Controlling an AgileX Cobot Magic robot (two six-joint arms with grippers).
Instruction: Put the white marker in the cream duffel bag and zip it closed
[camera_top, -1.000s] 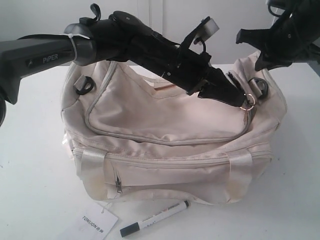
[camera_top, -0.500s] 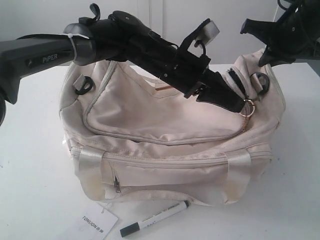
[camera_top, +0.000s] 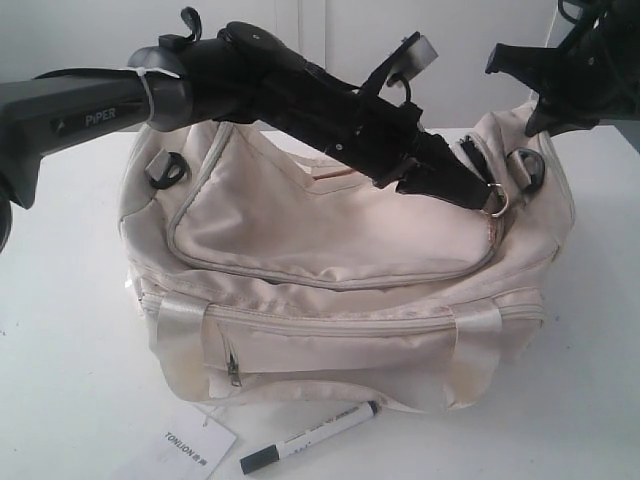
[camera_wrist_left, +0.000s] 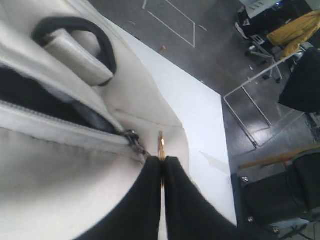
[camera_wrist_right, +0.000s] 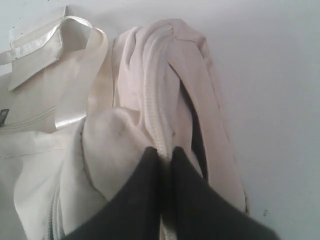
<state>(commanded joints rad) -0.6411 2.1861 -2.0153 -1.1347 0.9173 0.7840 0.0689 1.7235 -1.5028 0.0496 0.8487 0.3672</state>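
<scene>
My left gripper's (camera_wrist_left: 162, 161) jaws are pressed almost together, pinching the gold ring (camera_wrist_left: 161, 142) of the zipper pull. The right gripper's (camera_wrist_right: 162, 152) jaws are equally narrow and clamp a fold of the cream duffel bag (camera_top: 330, 270) along its zipper seam.

Just behind the zip slider (camera_wrist_left: 132, 137) the bag's main zipper is parted. I see a dark gap there, but I cannot tell whether anything lies inside. The small front pocket (camera_top: 300, 365) looks zipped, with its pull hanging at the end away from the ring.

The white marker (camera_top: 310, 437) is outside the bag. It lies on the table (camera_top: 60, 320) just in front of the bag's front face, well apart from both grippers. A white paper tag (camera_top: 190, 445) lies just beside the marker's dark capped end, also in front of the bag.

My left arm (camera_top: 300, 95) stretches the full length of the bag's top and crosses over the curved flap. In the exterior view it hides part of the opening from me.

The left wrist view shows the ring nipped between the fingers, the slider and the dark gap. It also shows a black end ring (camera_wrist_left: 70, 21) with a strap tab through it. The right wrist view shows the fabric bunched into the right jaws and a satin strap (camera_wrist_right: 55, 35) lying on the bag's front side. Only the exterior view shows the marker and the tag.
</scene>
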